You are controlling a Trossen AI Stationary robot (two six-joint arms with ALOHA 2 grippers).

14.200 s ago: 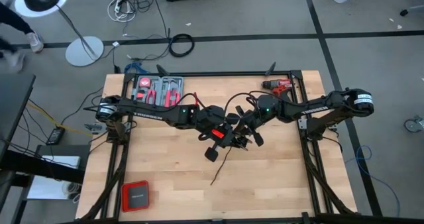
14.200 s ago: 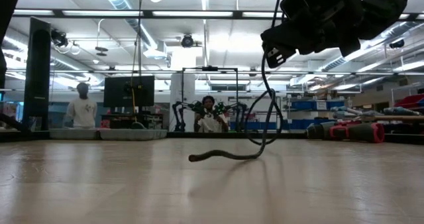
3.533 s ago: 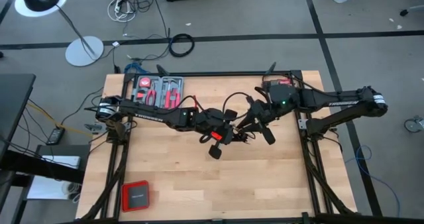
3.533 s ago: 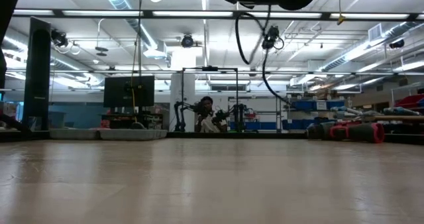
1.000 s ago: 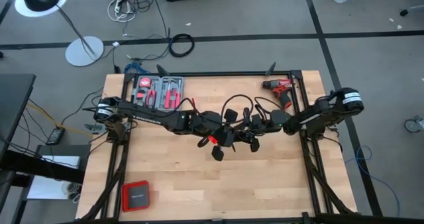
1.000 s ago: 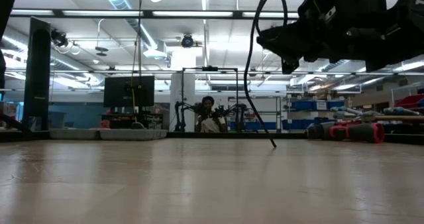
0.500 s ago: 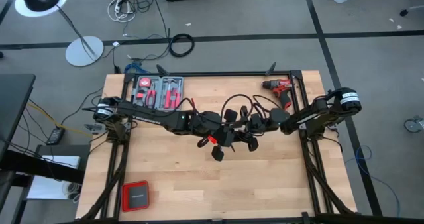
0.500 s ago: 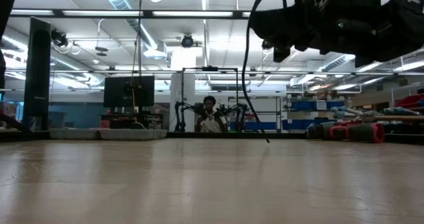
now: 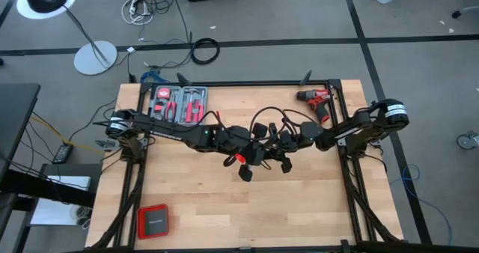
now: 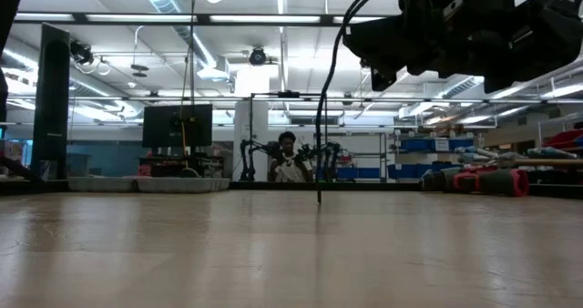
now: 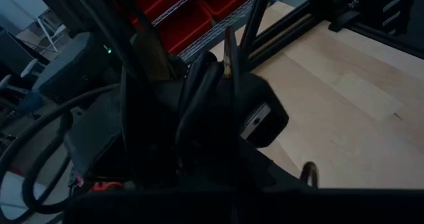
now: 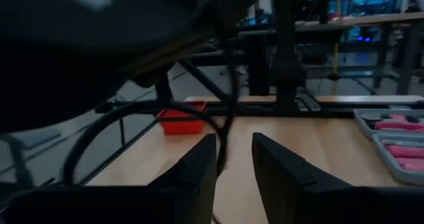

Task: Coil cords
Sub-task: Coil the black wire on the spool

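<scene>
While both grippers meet mid-frame in the high view, the cord (image 9: 263,127) hangs between them, its free end (image 10: 319,197) dangling to the table (image 9: 194,200). Left gripper (image 9: 254,152) pinches it; right gripper (image 12: 232,159) stands parted around a strand. Light and floppy, I judge — best taken near a plug end, not mid-loop.

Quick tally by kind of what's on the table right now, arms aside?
Cord: 1
Red drill: 1
Tool tray with red-handled tools: 1
Red flat case: 1
Total: 4
</scene>
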